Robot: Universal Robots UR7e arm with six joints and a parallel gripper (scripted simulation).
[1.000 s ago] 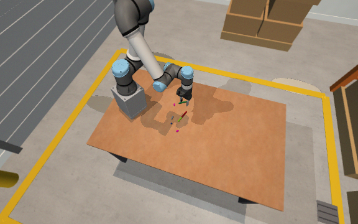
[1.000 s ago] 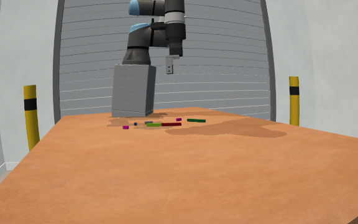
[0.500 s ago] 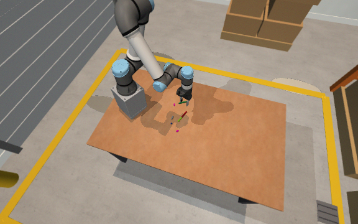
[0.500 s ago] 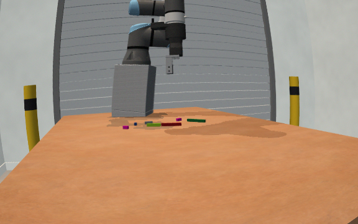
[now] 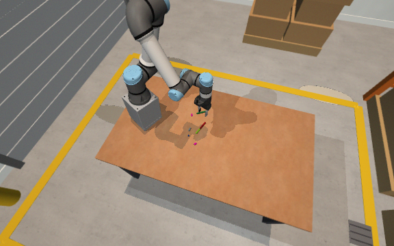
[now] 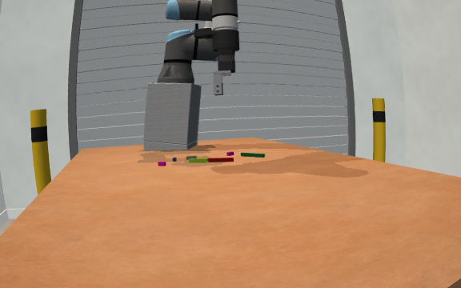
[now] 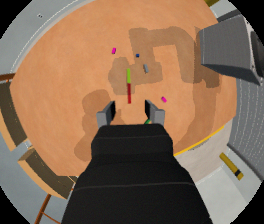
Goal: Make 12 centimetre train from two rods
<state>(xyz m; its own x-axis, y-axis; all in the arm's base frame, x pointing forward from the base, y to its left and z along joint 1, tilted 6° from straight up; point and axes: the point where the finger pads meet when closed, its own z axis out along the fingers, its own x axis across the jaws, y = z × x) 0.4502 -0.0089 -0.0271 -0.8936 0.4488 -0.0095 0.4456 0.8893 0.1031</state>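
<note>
A lime rod [image 5: 198,130] [image 6: 198,161] [image 7: 129,76] and a red rod [image 5: 202,125] [image 6: 221,160] [image 7: 129,93] lie flat, end to end in one straight line; no gap shows between them. A grey rod [image 5: 189,129] [image 6: 191,158] [image 7: 146,68] and a blue rod [image 5: 189,135] [image 6: 174,159] [image 7: 137,55] lie apart beside the lime rod. One magenta rod [image 5: 195,143] [image 6: 162,163] [image 7: 114,51] and another magenta rod [image 5: 191,115] [image 6: 230,154] [image 7: 164,99] lie separately. A green rod [image 5: 201,112] [image 6: 252,154] [image 7: 147,122] lies apart. My gripper [image 5: 202,111] [image 7: 130,106] is open and empty, high above the table.
The wooden table [image 5: 258,154] [image 6: 254,224] carries the robot's grey pedestal [image 5: 143,114] [image 6: 170,116] [image 7: 225,45] at one end. Arm shadows fall around the rods. Shelving units [image 5: 287,27] stand on the floor beyond the table.
</note>
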